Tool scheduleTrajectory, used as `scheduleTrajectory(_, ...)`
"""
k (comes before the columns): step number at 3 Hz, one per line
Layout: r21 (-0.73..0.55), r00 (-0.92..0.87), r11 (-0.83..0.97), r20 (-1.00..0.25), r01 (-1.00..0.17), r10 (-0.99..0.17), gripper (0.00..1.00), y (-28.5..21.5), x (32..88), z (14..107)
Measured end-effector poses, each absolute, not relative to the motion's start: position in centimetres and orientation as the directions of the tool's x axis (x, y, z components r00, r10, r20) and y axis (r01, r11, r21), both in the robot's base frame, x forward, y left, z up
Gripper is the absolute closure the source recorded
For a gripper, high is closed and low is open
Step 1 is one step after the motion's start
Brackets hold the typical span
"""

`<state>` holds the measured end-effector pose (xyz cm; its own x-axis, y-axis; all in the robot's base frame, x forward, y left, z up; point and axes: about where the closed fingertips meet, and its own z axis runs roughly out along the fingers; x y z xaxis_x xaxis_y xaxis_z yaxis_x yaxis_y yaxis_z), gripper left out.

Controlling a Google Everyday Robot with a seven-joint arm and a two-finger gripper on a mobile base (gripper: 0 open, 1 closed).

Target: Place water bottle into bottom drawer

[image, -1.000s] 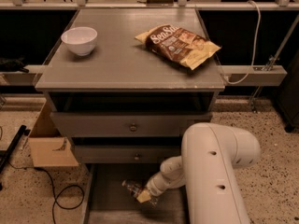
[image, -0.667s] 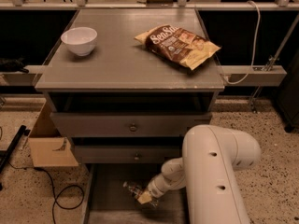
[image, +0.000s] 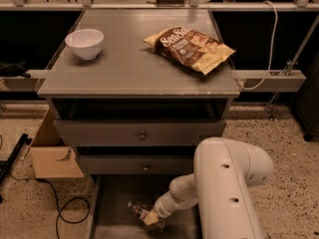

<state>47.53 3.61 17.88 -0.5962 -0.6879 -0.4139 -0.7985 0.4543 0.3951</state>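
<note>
Camera view. The tool [image: 151, 217], at the end of the white arm [image: 225, 183], is lowered into the open bottom drawer [image: 115, 203] and touches the water bottle [image: 140, 212] at its labelled middle. The tool is clamped on the bottle. The bottle lies tilted near the drawer floor, cap toward the upper left. On the bench [image: 124, 68] above rest a white bowl [image: 84, 43] and a chip bag [image: 189, 49], well apart.
</note>
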Motion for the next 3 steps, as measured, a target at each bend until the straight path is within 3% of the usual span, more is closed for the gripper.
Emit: scheduleTrajectory(3, 0.387, -0.598, 0.464, -0.388, -0.797, -0.702, 1.00, 4.61, 48.93, 16.91)
